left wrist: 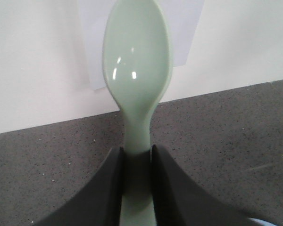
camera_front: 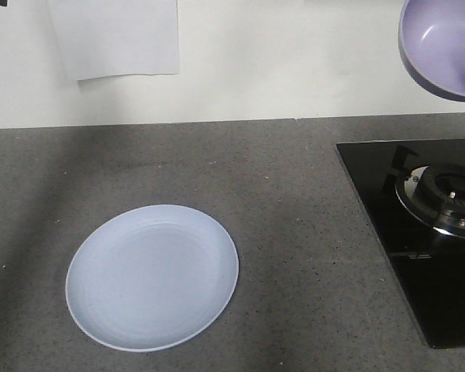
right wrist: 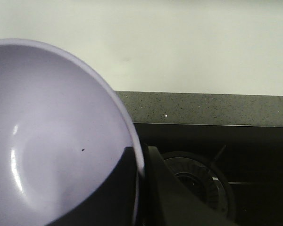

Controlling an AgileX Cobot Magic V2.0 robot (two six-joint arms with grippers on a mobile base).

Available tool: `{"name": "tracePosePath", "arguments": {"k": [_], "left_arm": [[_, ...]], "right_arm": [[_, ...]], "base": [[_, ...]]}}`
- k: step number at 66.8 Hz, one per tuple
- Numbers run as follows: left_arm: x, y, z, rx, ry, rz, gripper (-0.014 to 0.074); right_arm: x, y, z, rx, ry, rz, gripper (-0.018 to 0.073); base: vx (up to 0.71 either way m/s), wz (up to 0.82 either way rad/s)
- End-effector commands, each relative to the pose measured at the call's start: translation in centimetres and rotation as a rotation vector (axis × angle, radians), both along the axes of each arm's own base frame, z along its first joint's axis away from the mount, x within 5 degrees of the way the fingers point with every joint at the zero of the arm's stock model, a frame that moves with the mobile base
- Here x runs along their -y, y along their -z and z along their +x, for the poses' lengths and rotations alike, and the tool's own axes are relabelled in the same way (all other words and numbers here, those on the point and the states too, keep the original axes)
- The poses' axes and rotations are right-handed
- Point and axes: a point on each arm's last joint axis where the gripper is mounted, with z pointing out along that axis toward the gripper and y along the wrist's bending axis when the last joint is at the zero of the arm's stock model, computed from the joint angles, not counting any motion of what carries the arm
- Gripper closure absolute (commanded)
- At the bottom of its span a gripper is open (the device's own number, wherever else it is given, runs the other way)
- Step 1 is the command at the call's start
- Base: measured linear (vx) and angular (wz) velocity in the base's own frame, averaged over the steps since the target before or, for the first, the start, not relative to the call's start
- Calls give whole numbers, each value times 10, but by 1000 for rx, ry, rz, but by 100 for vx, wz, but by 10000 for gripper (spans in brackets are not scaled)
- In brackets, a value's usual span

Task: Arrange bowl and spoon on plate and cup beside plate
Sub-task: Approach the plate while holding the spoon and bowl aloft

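The right gripper (right wrist: 140, 165) pinches the rim of the bowl (right wrist: 52, 136), which hangs tilted over the stove (camera_front: 372, 201). The left gripper (left wrist: 137, 157) clamps the handle of the spoon (left wrist: 137, 61). Both seem light, stiff, smooth plastic and may slip. The plate (camera_front: 151, 275) waits on the counter (camera_front: 294, 232).

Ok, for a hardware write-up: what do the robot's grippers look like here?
The left gripper has two matte dark grey fingers, smooth, narrow at the tips and flaring in a curve toward the base. The right gripper looks the same colour and finish. No cables or markings show.
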Motion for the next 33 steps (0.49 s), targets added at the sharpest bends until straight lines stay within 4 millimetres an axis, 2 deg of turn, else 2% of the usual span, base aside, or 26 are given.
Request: {"name": "tracePosePath", "arguments": {"k": [1, 33], "left_arm": [[1, -21, -9, 119, 3, -25, 594], [1, -21, -9, 119, 3, -25, 594]], "right_arm": [[1, -20, -7, 127, 9, -11, 570], [1, -20, -7, 127, 9, -11, 570]], "base": [[2, -1], [1, -1]]}}
